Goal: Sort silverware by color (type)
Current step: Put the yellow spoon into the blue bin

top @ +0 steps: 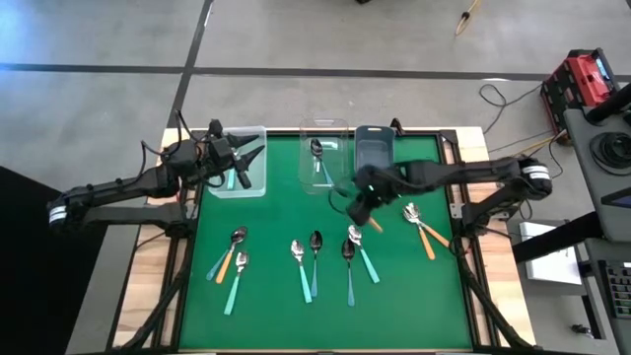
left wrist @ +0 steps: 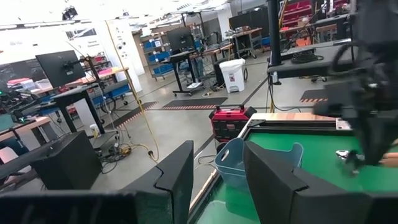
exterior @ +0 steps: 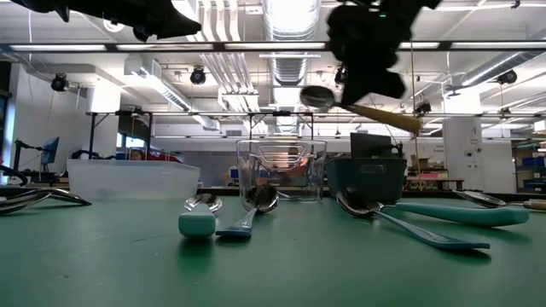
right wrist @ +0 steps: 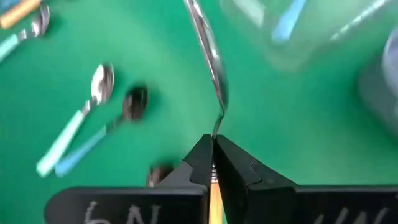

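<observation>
Sorting is at an early stage. The right gripper (top: 361, 207) is clenched on an orange-handled spoon (right wrist: 212, 81), lifted off the worktop (top: 276, 222) just short of the grey bin (top: 374, 150). The clear bin (top: 325, 156) beside it holds one spoon. About nine spoons remain below the gripper. The left gripper (top: 246, 156) hovers half-open over the far clear bin (top: 251, 182). The path to the bins looks unobstructed.

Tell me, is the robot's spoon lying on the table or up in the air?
Up in the air. The right gripper is shut on the orange-handled spoon, which hangs well above the green mat in the low view.
</observation>
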`<state>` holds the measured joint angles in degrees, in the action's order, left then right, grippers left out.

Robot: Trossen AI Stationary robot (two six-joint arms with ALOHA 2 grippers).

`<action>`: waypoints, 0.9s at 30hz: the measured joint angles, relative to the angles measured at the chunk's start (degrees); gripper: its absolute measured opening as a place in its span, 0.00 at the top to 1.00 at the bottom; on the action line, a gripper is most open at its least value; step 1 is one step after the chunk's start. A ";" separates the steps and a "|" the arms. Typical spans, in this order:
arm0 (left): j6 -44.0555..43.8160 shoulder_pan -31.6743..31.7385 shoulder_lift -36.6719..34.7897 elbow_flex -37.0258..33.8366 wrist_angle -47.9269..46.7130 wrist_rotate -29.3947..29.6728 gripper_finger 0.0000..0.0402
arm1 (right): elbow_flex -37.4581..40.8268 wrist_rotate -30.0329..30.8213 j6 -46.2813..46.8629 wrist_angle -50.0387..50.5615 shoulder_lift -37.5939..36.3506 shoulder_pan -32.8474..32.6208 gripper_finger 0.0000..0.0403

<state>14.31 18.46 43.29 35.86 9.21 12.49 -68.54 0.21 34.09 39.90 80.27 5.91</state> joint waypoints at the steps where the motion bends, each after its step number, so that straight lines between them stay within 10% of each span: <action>1: -0.01 0.00 0.01 0.00 0.10 0.00 0.69 | -2.05 -0.01 -1.40 0.04 1.33 1.10 0.98; 27: -0.03 0.00 0.12 0.00 -0.15 0.02 0.69 | -19.45 0.12 -18.71 17.09 12.85 27.27 0.98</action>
<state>14.28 18.46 43.42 35.86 9.06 12.51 -87.99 0.33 15.37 56.99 93.12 33.18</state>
